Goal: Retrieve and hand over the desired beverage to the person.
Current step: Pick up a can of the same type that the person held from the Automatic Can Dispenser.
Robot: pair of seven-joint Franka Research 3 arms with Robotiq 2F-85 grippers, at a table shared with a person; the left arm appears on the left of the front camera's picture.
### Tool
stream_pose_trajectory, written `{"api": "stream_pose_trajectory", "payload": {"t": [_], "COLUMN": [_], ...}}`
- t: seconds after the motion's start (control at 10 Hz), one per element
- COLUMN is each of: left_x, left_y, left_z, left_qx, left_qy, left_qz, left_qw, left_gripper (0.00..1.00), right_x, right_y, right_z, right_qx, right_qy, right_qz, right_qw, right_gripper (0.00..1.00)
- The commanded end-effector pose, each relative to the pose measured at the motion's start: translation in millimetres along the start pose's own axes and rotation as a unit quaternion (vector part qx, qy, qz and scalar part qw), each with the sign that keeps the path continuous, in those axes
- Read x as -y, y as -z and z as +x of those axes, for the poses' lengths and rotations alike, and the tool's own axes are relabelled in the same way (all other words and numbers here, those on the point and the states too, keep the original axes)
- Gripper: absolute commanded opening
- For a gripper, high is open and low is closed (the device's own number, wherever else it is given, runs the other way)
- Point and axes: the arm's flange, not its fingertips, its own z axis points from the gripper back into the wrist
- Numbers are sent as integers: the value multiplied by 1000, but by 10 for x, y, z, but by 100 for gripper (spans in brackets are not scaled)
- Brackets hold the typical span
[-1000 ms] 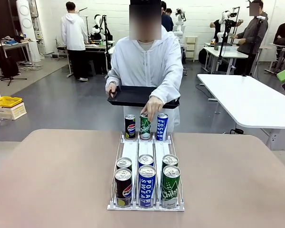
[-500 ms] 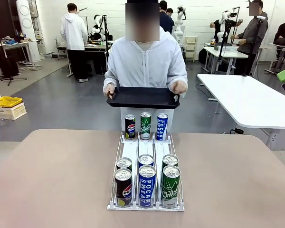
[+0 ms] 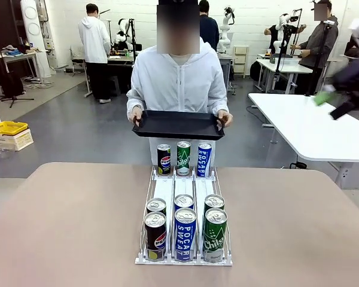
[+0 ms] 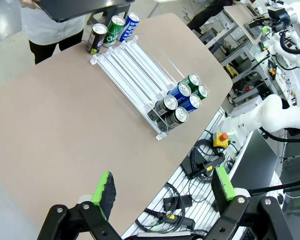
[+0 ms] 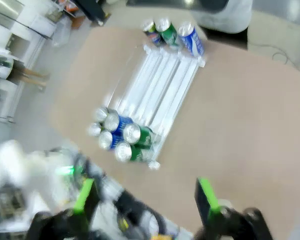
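Front view: a tan table (image 3: 66, 227) in a busy lab. At 12 o'clock the person (image 3: 179, 84) holds a black tray (image 3: 178, 124) beyond the white rack (image 3: 183, 185) of cans (image 3: 184, 230) (three far, six near).

Left wrist view: the left gripper (image 4: 164, 187) is spread wide, with the rack at 12 o'clock.

Right wrist view: the right gripper (image 5: 145, 192) is spread wide and blurred, with the cans at 11 o'clock.

Grey floor (image 3: 78, 125), white wall (image 3: 63, 15) behind, white table (image 3: 311, 125) right, yellow crate (image 3: 7, 127) left.

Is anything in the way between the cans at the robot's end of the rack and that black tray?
Yes: three cans stand at the far end of the rack, before the tray the person holds.
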Motion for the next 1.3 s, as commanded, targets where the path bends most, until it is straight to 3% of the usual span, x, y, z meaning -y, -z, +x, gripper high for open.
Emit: {"api": "stream_pose_trajectory", "payload": {"t": [0.0,0.4,0.5,0.6,1.1,1.2], "left_x": [-11,-11,-11,-11,-11,-11], "left_y": [-32,-32,-32,-32,-32,-32], "left_z": [10,10,10,10,10,10], "left_qx": [5,5,5,5,5,5], "left_qy": [10,10,10,10,10,10], "left_qz": [-8,-8,-8,-8,-8,-8], "left_qw": [1000,1000,1000,1000,1000,1000], "left_gripper": [100,100,100,100,100,100], "right_x": [-556,-1114,-1121,-1132,-1103,-1190], "right_y": [629,1468,1461,1459,1442,1784], "right_z": [-48,-78,-76,-154,-137,-278], "right_qx": [-1,-55,-62,-44,-51,-80], "right_qy": [121,134,99,137,128,127], "right_qz": [-67,-159,-155,-136,-136,-192], "right_qw": [990,977,981,980,981,970], "right_gripper": [100,100,100,100,100,100]}}
